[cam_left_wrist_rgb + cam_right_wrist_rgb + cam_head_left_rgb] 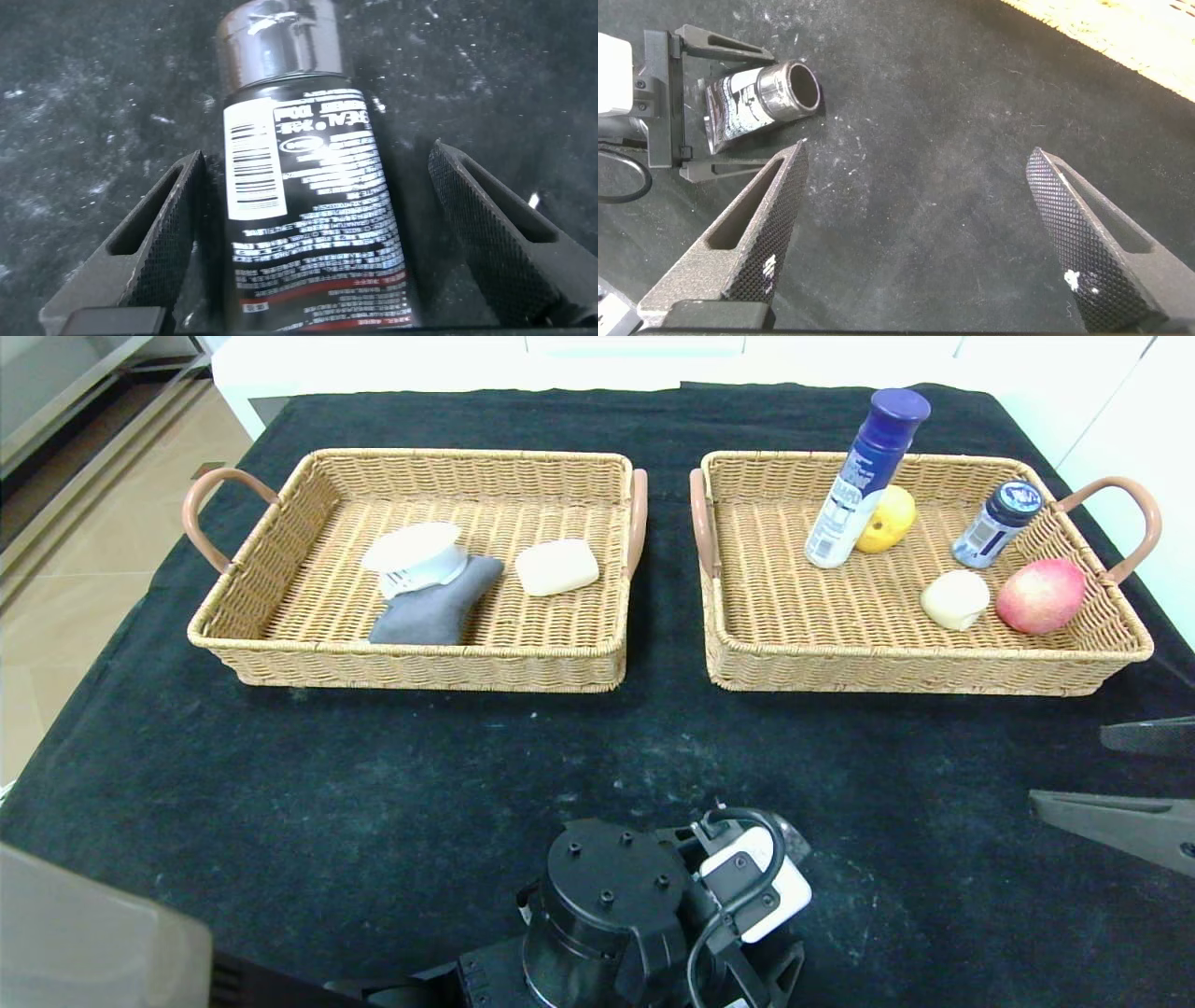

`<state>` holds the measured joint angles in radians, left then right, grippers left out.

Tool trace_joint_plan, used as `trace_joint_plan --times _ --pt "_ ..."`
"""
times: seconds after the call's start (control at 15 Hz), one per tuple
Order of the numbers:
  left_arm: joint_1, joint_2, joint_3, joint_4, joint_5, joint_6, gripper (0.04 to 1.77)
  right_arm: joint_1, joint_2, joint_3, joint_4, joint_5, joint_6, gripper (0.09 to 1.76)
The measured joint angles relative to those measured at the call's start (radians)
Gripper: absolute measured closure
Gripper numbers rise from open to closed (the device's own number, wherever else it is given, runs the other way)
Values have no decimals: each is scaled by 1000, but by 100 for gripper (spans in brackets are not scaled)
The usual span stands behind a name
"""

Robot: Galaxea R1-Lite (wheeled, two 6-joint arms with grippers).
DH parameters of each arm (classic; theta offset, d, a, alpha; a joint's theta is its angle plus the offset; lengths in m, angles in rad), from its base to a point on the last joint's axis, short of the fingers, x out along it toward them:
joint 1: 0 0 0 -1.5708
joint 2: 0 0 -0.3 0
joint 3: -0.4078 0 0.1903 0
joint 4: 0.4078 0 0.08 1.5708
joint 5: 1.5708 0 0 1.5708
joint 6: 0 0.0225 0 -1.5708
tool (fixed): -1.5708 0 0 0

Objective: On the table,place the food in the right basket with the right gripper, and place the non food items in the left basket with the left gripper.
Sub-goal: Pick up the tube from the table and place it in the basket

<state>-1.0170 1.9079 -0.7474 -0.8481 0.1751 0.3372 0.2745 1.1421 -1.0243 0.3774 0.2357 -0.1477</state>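
1. Black squeeze tube with a white printed label and shiny cap lies flat on the black cloth-covered table, near the robot's body, outside both baskets. It appears to be the last loose item.
2. Left gripper, black with two textured tapered fingers, is low over the tube with its jaws spread wide, one finger on each side of the tube and neither pressing on it. Nothing is grasped yet.
3. Right gripper hovers over bare cloth at the robot's right, jaws wide apart and empty.
4. Left tan woven wicker basket with brown loop handles holds a folded grey cloth, a flat white roll resting on it, and a cream soap bar.
5. Right matching wicker basket holds a tall white bottle with a blue cap, a yellow fruit, a small dark-capped jar, a pale bun and a red apple.
6. Step in hand, by my reading: picking up the tube. Next, the fingers should close on it, lift, and carry it over the near wall of the left basket, which is the only obstacle.
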Motion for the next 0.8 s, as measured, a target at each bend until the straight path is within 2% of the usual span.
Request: trace_joint_plan --times 0.07,0.27,0.4,0.6,0.8 --pt "0 -1 -1 0 1 0 17 0 1 0 -1 0 0 14" --pt "0 -1 0 0 0 1 65 -2 1 0 0 0 0 14" --pt "0 -1 0 0 0 1 86 -2 1 1 0 0 0 14" --pt "0 -2 0 -2 1 1 106 -2 1 1 0 0 0 14" --pt "0 -3 0 -1 1 1 109 -2 1 1 1 0 0 14"
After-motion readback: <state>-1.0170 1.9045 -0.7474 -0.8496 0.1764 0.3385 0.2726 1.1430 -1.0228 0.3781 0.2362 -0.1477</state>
